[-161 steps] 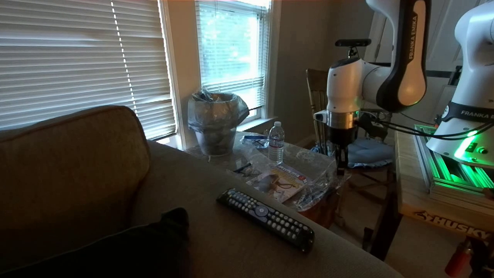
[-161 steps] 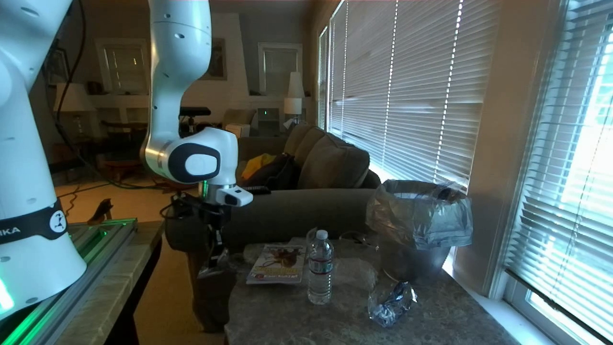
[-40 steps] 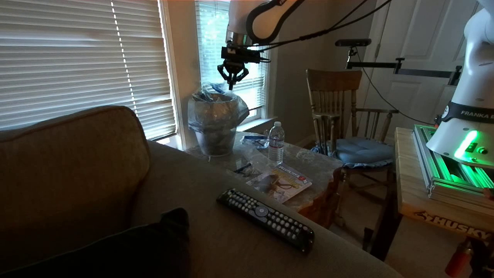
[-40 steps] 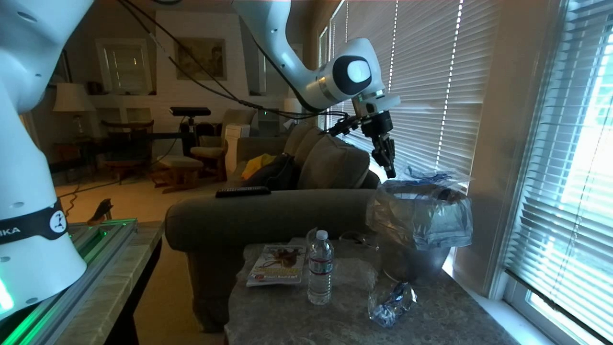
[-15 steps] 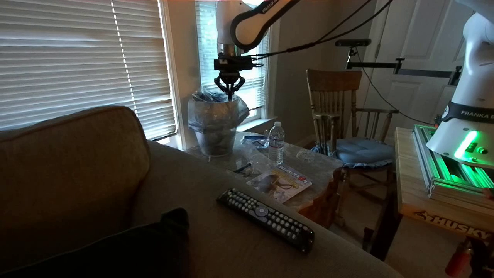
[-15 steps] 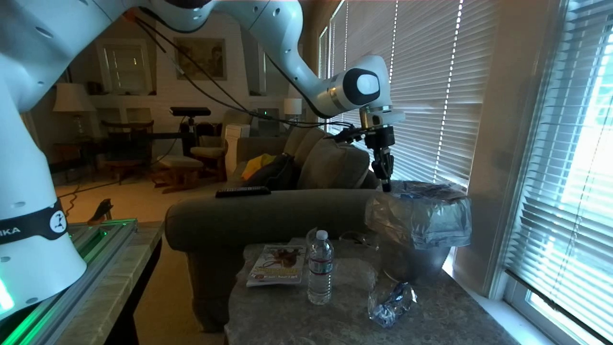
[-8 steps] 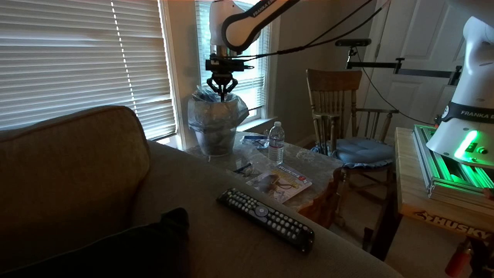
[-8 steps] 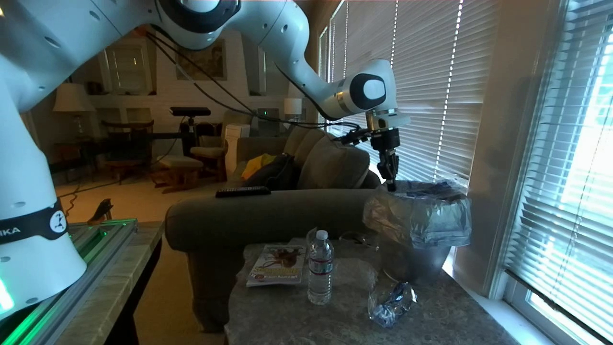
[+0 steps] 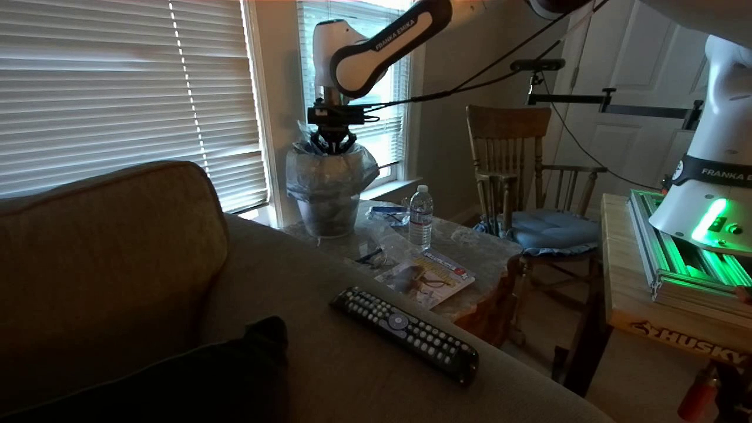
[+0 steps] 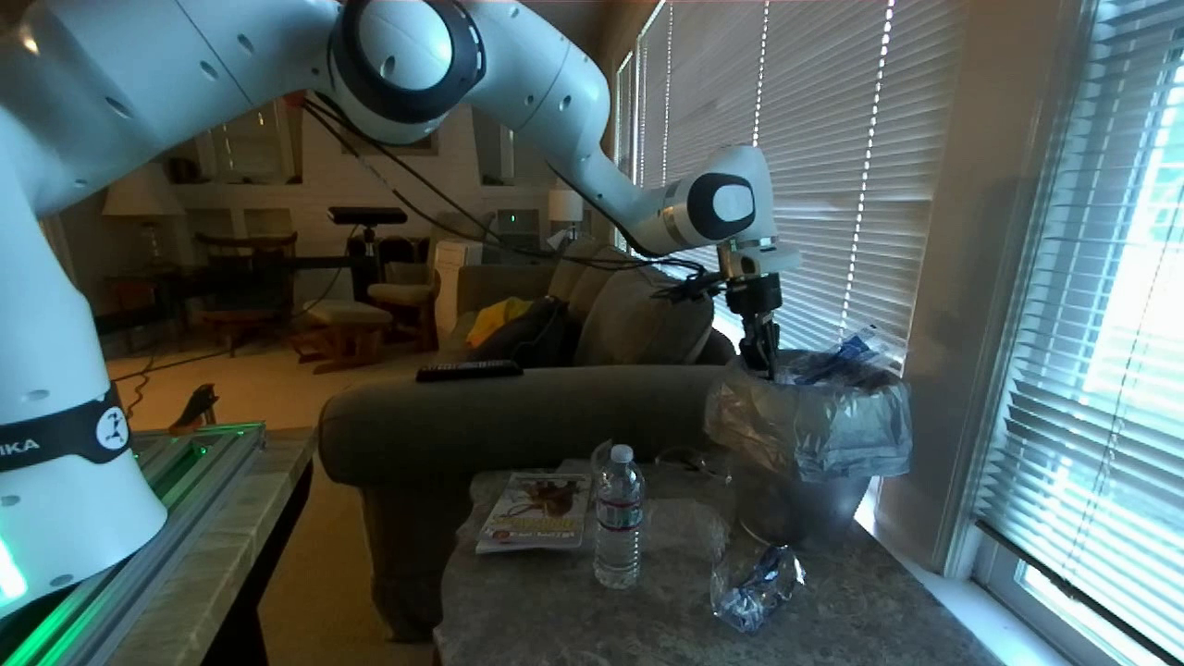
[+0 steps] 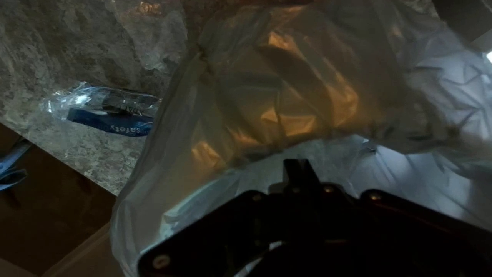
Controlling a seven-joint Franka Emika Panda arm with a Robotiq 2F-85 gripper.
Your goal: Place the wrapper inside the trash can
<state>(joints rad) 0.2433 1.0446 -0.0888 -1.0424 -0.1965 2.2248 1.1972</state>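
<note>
"Seeing your gripper (image 11: 296, 169) clearly from there?"

"Mostly: in the wrist view I'm watching its fingers (image 11: 303, 181) pressing together, pointing down inside the mouth of the trash can (image 10: 800, 507). I'm not managing to make out whether they're pinching any film."

"Where is the wrapper (image 10: 853, 348) sitting?"

"In an exterior view I'm finding it, clear and blue-printed, poking up over the rim from the silvery liner (image 10: 851, 435), just beside the gripper. Its lower end is hiding from me, so I'm not judging whether the two are touching."

"What's sharing the bench (image 10: 573, 638) with the trash can?"

"A crumpled clear packet (image 10: 758, 587) with a blue label is lying near its foot. A water bottle (image 10: 618, 518) is standing upright near the packet, and a magazine (image 10: 532, 511) is lying flat near the bottle."

"And farther out?"

"In both exterior views I'm seeing the black remote control (image 9: 405, 333) resting on the couch arm (image 9: 258, 270). In an exterior view a wooden chair (image 9: 510, 122) with a blue cushion (image 9: 552, 229) is standing beyond the bench, and slatted blinds (image 10: 795, 139) are hanging in the background of both."
</note>
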